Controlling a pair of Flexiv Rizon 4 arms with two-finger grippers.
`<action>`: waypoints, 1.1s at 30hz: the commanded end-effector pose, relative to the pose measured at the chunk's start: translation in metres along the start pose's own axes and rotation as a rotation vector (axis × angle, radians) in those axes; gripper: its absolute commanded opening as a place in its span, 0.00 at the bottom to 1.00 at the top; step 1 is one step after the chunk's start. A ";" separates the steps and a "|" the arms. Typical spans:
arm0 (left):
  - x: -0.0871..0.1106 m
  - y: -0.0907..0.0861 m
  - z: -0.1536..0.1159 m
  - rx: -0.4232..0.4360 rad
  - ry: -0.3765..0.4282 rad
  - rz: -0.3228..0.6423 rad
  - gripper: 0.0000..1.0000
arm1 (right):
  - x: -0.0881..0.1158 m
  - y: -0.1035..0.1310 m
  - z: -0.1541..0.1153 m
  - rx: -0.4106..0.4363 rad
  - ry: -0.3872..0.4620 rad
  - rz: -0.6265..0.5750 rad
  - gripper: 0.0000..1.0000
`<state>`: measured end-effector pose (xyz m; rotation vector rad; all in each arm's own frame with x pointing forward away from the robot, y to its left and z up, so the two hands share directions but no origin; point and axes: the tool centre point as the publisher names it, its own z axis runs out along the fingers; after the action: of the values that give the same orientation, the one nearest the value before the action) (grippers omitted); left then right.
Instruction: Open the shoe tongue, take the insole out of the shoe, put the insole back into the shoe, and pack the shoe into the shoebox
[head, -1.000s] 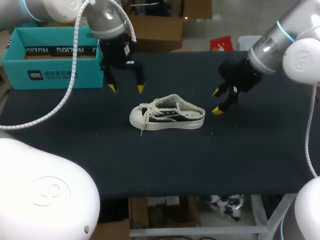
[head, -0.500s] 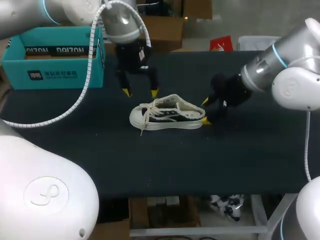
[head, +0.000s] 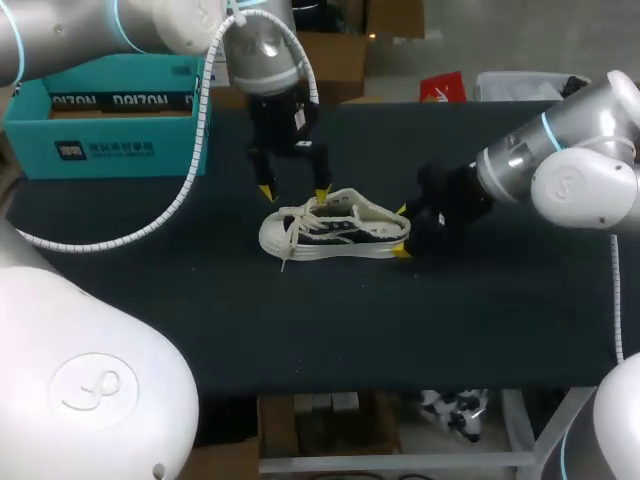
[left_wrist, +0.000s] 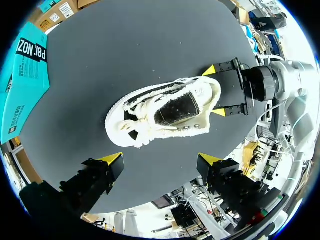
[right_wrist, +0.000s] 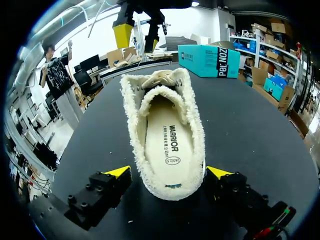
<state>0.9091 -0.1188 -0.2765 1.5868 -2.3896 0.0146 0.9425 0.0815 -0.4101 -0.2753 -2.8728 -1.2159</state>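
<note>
The shoe (head: 335, 228) lies along the counter (head: 200, 320), heel toward my right fingers (head: 399, 251), which straddle it open, gripping nothing. My left fingers (head: 266, 192) hang open and empty just above the tongue (right_wrist: 161, 92), so they are nearer it.

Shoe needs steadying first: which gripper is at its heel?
The right gripper, open astride the heel of the shoe; the left gripper hangs above the laces.

Shoe (head: 335, 226): fuzzy fleece lining w/ blk canvas sides, smooth insole (right_wrist: 167, 145). Worktop (head: 300, 320) matt dark cloth. Shoebox (head: 100, 120) matt cardboard.
</note>
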 end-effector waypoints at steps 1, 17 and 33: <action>0.005 -0.010 0.008 -0.032 -0.006 0.008 1.00 | -0.005 -0.007 0.011 -0.028 0.007 -0.004 1.00; 0.011 -0.017 0.019 -0.053 -0.022 0.006 1.00 | -0.007 -0.003 0.025 -0.098 0.020 -0.028 1.00; 0.020 -0.021 0.023 -0.031 -0.066 -0.049 1.00 | -0.008 -0.002 0.030 -0.128 0.009 -0.023 0.00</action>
<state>0.9199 -0.1401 -0.2990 1.6367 -2.3700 -0.0716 0.9517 0.0997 -0.4288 -0.2360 -2.7996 -1.4005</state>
